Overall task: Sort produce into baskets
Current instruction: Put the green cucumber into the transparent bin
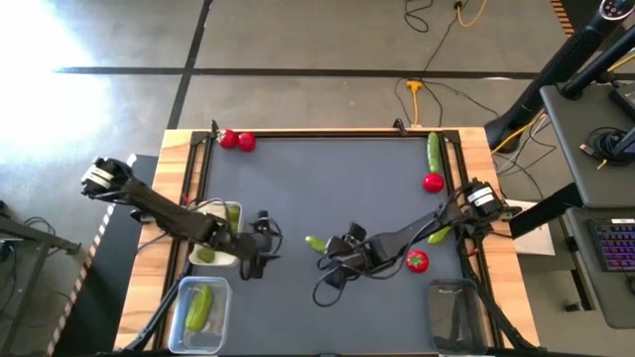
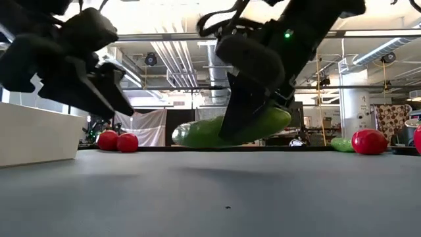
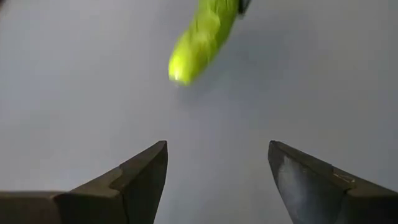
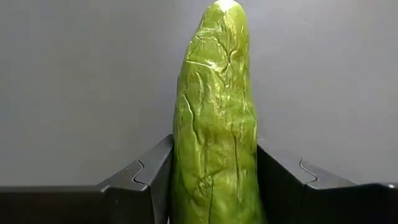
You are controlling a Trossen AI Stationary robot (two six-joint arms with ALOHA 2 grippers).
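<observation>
My right gripper [image 4: 214, 180] is shut on a long green cucumber [image 4: 214, 112] near the table's middle [image 1: 332, 256]. My left gripper [image 3: 217, 168] is open and empty just right of the white tray [image 1: 198, 256], facing the cucumber's free end [image 3: 199, 37]. The tray holds light-green pieces [image 1: 232, 212]. A clear tub [image 1: 220, 297] at the near left holds another cucumber [image 1: 198, 309]. A second clear tub [image 1: 456, 315] stands at the near right. Red pieces lie at the far left [image 1: 236, 141] and at the right [image 1: 433, 181] [image 1: 417, 261]. My right gripper pinches the cucumber's two long sides [image 4: 186, 168] between its two fingers [image 2: 247, 105], about mid-length. The fingers slant down from above and from the table's right. The cucumber lies nearly level, its left end [image 2: 187, 135] lower, just over the table; whether it touches, I cannot tell.
Another cucumber [image 1: 434, 149] lies at the far right corner, and a small light-green piece [image 1: 438, 235] lies under my right arm. In the low view the tray's wall [image 2: 33, 131] stands at the left. Bare grey table lies between the two grippers and toward the far edge.
</observation>
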